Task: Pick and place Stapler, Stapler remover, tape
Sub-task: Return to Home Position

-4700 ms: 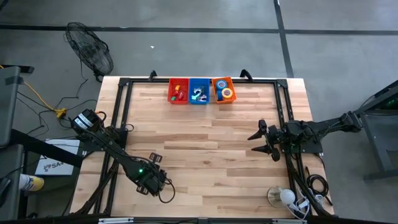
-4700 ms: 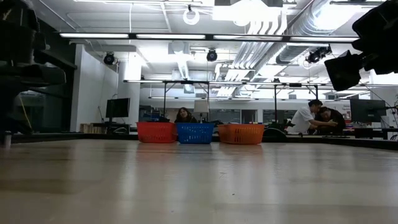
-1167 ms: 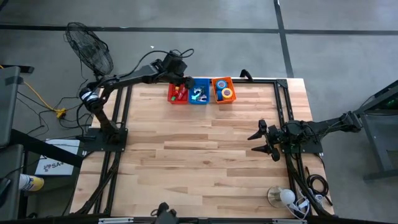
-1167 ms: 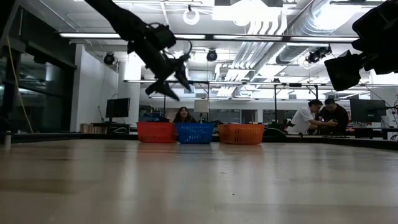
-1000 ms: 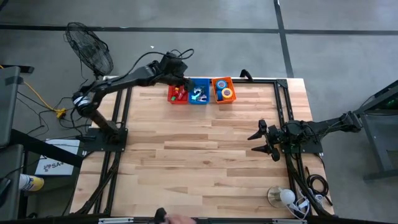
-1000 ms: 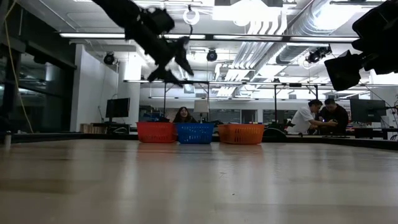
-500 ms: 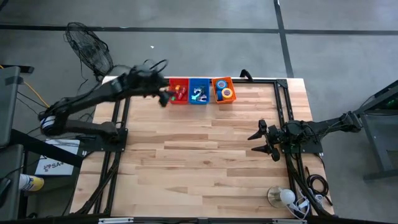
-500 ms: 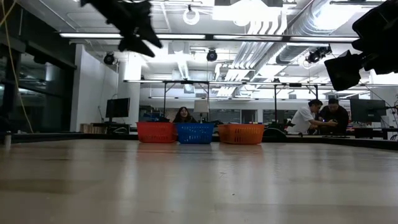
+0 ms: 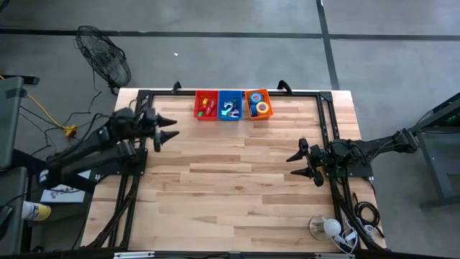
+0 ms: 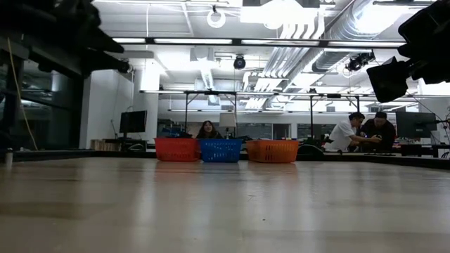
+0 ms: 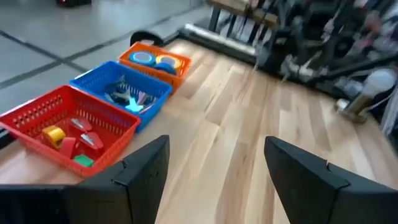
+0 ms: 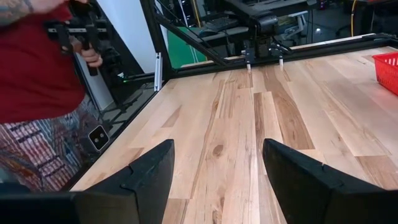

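Bright ceiling strip lights; glare on tabletop; shadows soft.

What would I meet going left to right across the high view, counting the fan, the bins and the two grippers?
fan -> left gripper -> red bin -> blue bin -> orange bin -> right gripper

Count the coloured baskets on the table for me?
3, side by side at one table edge: the red basket, the blue basket in the middle, the orange basket. None seems hidden.
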Robot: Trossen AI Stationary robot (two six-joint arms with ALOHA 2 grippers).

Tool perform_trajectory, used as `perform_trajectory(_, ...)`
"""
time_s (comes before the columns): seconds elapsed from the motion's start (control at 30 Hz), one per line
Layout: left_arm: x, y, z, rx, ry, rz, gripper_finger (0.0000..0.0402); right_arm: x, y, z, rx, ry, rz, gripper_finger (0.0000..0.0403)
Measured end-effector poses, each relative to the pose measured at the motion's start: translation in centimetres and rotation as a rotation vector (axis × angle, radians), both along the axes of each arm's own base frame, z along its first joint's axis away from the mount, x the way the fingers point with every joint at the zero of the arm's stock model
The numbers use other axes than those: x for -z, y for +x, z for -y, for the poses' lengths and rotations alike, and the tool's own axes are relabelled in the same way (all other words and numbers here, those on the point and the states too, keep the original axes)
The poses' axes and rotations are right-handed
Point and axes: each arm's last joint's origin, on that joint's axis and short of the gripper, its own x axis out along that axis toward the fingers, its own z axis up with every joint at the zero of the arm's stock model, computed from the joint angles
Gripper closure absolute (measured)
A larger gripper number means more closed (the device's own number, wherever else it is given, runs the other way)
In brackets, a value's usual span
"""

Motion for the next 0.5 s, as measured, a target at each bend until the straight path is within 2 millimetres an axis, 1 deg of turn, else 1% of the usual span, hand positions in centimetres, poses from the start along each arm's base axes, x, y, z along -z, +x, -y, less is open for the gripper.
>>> perform_trajectory(0.1,1.1,-1.1,0.6,-0.002,0.013,0.059,0.0143,0.0,0.0,0.0,0.000,0.000,0.000,0.0166)
perform_trajectory(0.2,2.1,-1.5,1.0,-0.007,0.027,0.107,0.0143,0.0,0.0,0.0,0.000,0.000,0.000,0.0166)
perform_trajectory(0.33,3.4,-1.4,1.7,0.051,-0.030,0.193,0.0143,0.0,0.0,0.0,0.000,0.000,0.000,0.0166)
perform_trajectory(0.5,5.4,-0.9,2.6,0.148,-0.025,0.160,0.0143,0.0,0.0,0.0,-0.001,0.000,0.000,0.0166)
